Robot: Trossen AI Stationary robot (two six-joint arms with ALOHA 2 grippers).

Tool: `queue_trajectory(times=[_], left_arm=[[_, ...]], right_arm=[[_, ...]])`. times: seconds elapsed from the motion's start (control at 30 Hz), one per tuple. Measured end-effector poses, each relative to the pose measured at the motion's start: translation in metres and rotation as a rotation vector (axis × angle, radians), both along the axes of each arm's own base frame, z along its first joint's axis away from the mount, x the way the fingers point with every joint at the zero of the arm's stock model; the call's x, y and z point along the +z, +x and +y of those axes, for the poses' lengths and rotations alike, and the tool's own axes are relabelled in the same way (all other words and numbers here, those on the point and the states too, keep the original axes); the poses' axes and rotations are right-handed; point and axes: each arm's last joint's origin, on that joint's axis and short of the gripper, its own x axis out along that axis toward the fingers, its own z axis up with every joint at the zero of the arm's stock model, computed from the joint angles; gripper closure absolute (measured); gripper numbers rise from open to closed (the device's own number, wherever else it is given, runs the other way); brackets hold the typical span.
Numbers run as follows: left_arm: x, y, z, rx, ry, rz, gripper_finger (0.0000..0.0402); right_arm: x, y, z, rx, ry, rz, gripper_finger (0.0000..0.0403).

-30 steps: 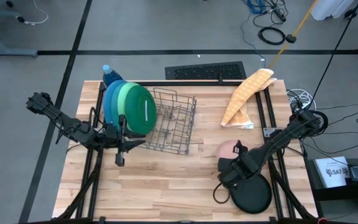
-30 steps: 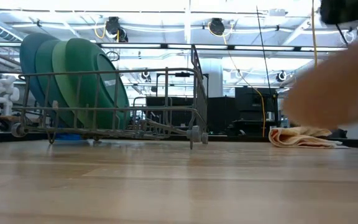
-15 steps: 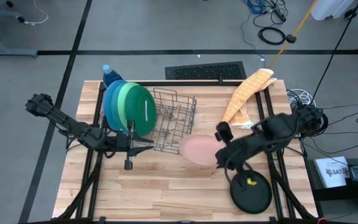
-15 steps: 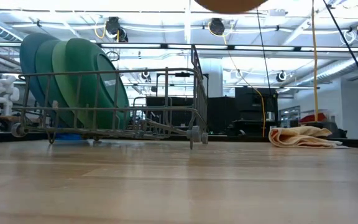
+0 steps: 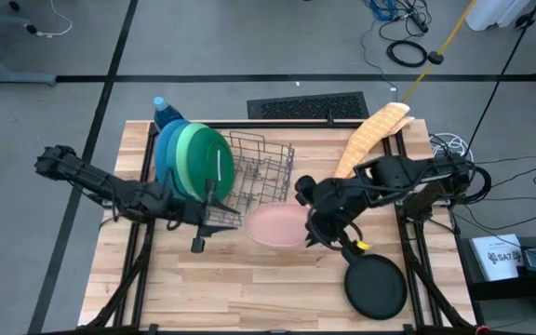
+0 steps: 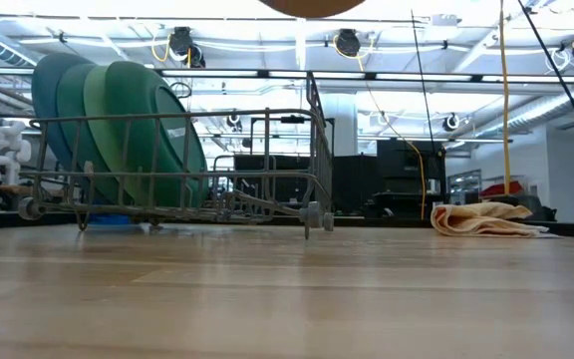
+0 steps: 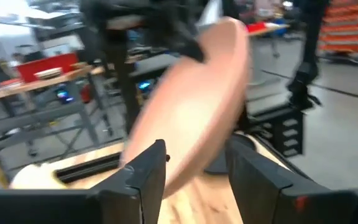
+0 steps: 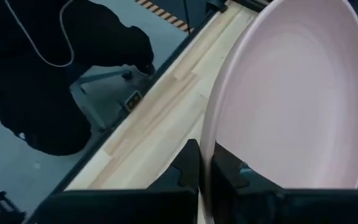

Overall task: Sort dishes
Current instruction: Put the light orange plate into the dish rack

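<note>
The pink plate [image 5: 274, 226] is in the air in front of the wire rack [image 5: 261, 181]; its underside shows at the top of the low view [image 6: 312, 5]. My right gripper [image 5: 311, 229] is shut on it. My left gripper [image 5: 220, 220] is open just left of the plate, and the plate [image 7: 191, 124] fills the view past its two fingers; I cannot tell whether they touch it. The blue [image 5: 167, 154], teal [image 5: 179, 149] and green [image 5: 205, 163] plates stand on edge in the rack's left end. The black plate [image 5: 376, 288] lies flat on the table near the front right. My right gripper pinches the pink plate's rim [image 8: 207, 155] between its two fingers, one on each face, on the side of the plate toward the table's right. The fingers come from the table's right, slanting steeply down. The plate is lifted clear of the table and tilted.
A blue soap bottle [image 5: 161, 110] stands behind the rack's left end. A yellow cloth [image 5: 370, 140] lies at the far right. A black mat [image 5: 307, 106] lies at the far edge. Bare wood shows along the near edge [image 5: 249, 298].
My right gripper has lifted the pink plate off the table at the right and carried it toward the table's left, in front of the rack, tipping it. My left gripper has moved toward the table's right, toward the plate.
</note>
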Motion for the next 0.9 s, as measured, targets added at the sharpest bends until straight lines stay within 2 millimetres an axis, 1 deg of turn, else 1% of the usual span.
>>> queue_trajectory(times=[0.07, 0.2, 0.3, 0.4, 0.5, 0.57, 0.6, 0.7, 0.77, 0.9], left_arm=[[-0.005, 0.006, -0.002, -0.028, 0.013, 0.018, 0.0234], [-0.011, 0.017, -0.002, 0.009, 0.032, 0.054, 0.0234], [-0.007, 0.024, -0.004, 0.003, 0.077, 0.055, 0.024], [-0.004, 0.028, -0.006, -0.002, 0.12, 0.073, 0.0272], [-0.001, 0.028, -0.006, -0.006, 0.152, 0.121, 0.0333], [0.001, 0.028, -0.008, -0.035, 0.165, 0.143, 0.0375], [0.002, 0.028, -0.008, -0.037, 0.158, 0.151, 0.0383], [0.006, 0.028, -0.008, 0.001, 0.106, 0.141, 0.0384], [0.005, 0.028, -0.007, 0.039, 0.069, 0.161, 0.0384], [0.007, 0.024, -0.003, 0.138, -0.032, 0.193, 0.0384]], right_arm=[[-0.001, 0.004, -0.005, 0.009, 0.0, -0.009, 0.04], [-0.005, 0.014, -0.011, 0.034, 0.03, -0.015, 0.04], [-0.009, 0.02, -0.015, 0.04, 0.022, -0.013, 0.04], [-0.009, 0.021, -0.017, 0.041, 0.022, -0.012, 0.04], [-0.007, 0.02, -0.019, 0.029, 0.021, -0.022, 0.0395], [-0.005, 0.019, -0.02, 0.011, 0.018, -0.038, 0.038], [-0.003, 0.018, -0.021, -0.003, 0.007, -0.049, 0.0369], [0.001, 0.017, -0.024, -0.094, -0.048, -0.082, 0.0331], [-0.001, 0.016, -0.024, -0.167, -0.093, -0.071, 0.0302], [0.001, 0.003, -0.031, -0.287, -0.168, -0.023, 0.0244]])
